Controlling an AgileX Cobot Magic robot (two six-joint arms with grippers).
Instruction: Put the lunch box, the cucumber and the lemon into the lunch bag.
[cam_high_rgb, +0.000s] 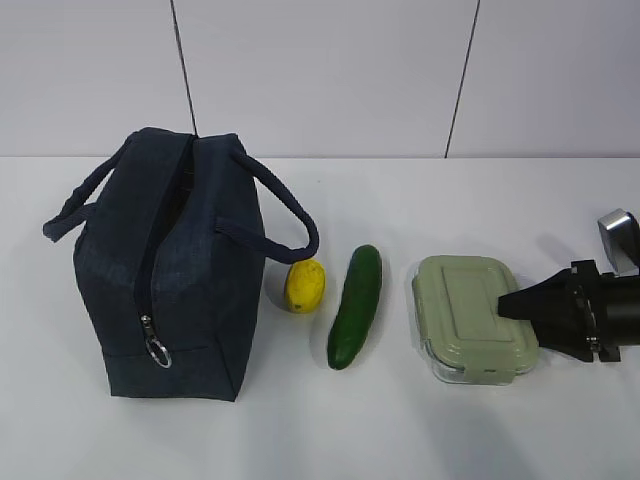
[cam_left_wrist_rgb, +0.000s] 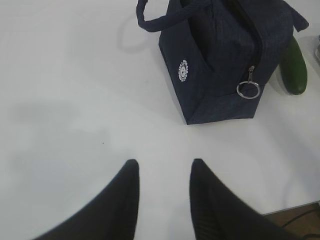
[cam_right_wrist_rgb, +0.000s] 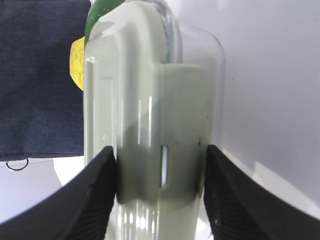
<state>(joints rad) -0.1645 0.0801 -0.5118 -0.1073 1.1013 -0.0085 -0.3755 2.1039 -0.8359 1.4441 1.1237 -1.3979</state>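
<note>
The lunch box (cam_high_rgb: 465, 315), clear with a sage-green lid, lies on the white table at the right. My right gripper (cam_high_rgb: 505, 303) is shut on its right end. In the right wrist view the fingers (cam_right_wrist_rgb: 95, 195) press the lid side and the glass side of the lunch box (cam_right_wrist_rgb: 150, 115). Left of it lie the dark green cucumber (cam_high_rgb: 356, 305) and the yellow lemon (cam_high_rgb: 304, 285). The navy lunch bag (cam_high_rgb: 170, 270) stands at the left. My left gripper (cam_left_wrist_rgb: 162, 167) hangs open over bare table, short of the lunch bag (cam_left_wrist_rgb: 225, 60).
A metal ring pull (cam_high_rgb: 158, 352) hangs low on the bag's near end face. Two loop handles (cam_high_rgb: 290, 210) droop to either side of the bag. A wall stands behind the table. The table's near edge (cam_left_wrist_rgb: 295, 210) shows in the left wrist view.
</note>
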